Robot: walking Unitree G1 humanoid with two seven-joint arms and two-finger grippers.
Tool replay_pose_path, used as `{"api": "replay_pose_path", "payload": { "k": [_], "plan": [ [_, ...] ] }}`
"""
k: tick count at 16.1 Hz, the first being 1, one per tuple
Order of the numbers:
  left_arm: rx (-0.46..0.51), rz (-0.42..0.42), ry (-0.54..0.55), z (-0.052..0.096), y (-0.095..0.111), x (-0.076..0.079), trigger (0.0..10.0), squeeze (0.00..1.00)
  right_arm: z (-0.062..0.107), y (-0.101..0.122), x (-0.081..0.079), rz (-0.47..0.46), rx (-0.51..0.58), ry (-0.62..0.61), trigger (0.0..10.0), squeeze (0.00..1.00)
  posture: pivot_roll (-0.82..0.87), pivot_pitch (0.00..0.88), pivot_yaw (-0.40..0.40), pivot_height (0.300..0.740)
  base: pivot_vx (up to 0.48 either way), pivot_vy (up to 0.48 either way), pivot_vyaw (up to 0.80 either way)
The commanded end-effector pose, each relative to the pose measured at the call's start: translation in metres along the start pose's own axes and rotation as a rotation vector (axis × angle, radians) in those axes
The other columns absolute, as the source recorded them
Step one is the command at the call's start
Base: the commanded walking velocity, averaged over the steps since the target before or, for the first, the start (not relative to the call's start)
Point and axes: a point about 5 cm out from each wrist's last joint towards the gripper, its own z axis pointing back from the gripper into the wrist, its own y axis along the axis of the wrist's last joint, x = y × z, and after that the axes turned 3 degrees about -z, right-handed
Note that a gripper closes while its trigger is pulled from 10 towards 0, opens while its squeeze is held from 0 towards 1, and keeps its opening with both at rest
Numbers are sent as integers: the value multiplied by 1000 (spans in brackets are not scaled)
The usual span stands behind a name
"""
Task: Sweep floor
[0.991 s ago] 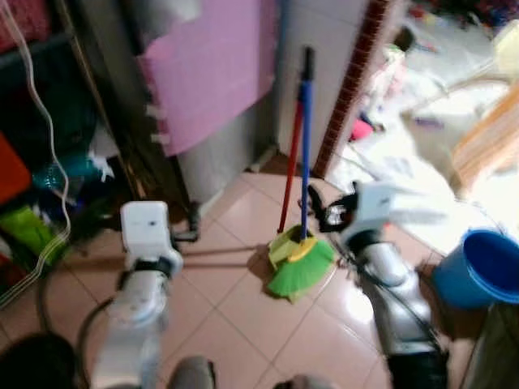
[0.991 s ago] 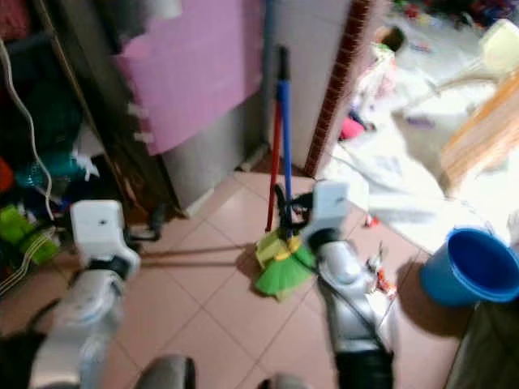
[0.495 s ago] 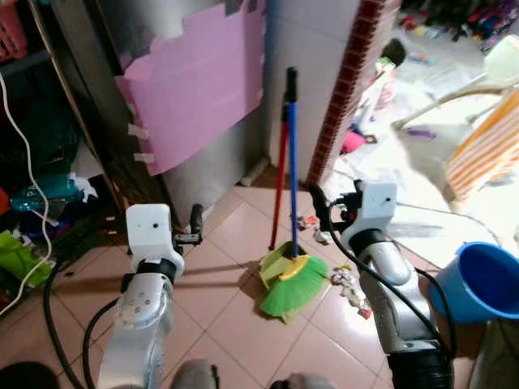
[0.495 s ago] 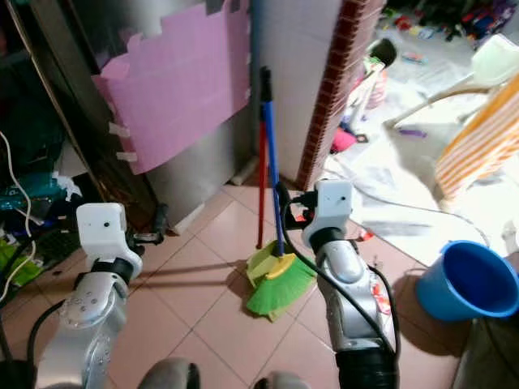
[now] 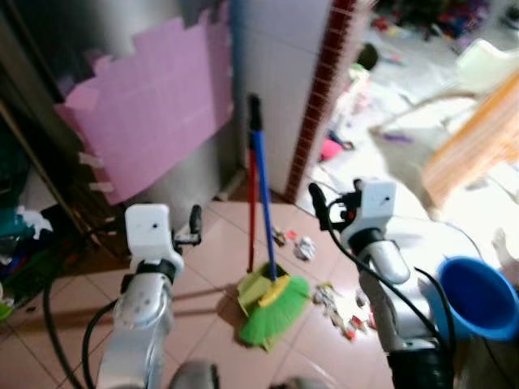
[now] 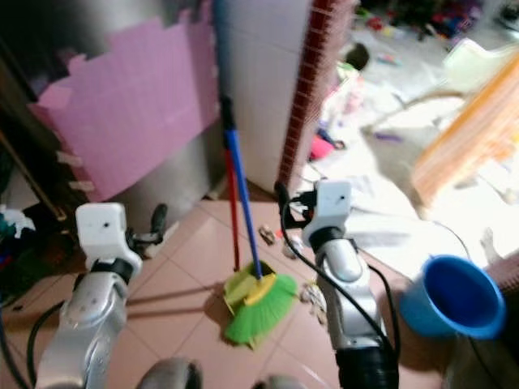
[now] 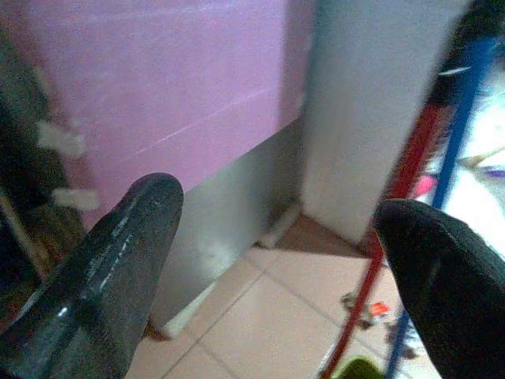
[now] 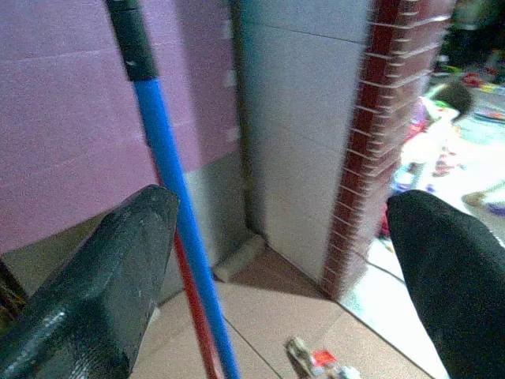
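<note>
The right tool (image 5: 318,201) and the left tool (image 5: 193,223) are both hovering with fingers apart, gripping nothing. The blue-handled green-bristled broom (image 5: 264,227) is leaning untouched at twelve o'clock; the scraps of litter (image 5: 334,301) are lying unswept.

Silver arms, white wrists, black cables

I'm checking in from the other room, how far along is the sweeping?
Nothing looks swept yet: scraps of litter lie on the tiles. In hand: both open grippers, left and right, are raised facing the broom, which stands untouched beside the dustpan. Left: grasp the broom and sweep.
</note>
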Motion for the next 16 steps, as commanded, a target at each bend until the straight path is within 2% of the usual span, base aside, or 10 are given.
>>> {"api": "replay_pose_path", "payload": {
  "k": [1, 9, 12, 16],
  "plan": [
    [0, -2, 14, 1, 0, -4, 10000, 0, 0, 0, -4, -7, -1, 17, 10000, 0, 49, 131, -56, 740, 0, 0, 0],
    [-35, -20, 30, 6, -6, -9, 10000, 0, 0, -2, -4, -4, -7, 19, 10000, 0, 59, 124, -58, 740, 0, 0, 0],
    [-76, -38, 6, 8, -12, -7, 10000, 0, 0, -4, -4, -10, -11, 20, 10000, 0, 59, 124, -58, 740, 0, 0, 0],
    [-55, -52, 18, 8, -10, -8, 10000, 0, 2, -6, -4, -13, -18, 16, 10000, 0, 59, 129, -57, 740, 0, 0, 0]
  ]
}}
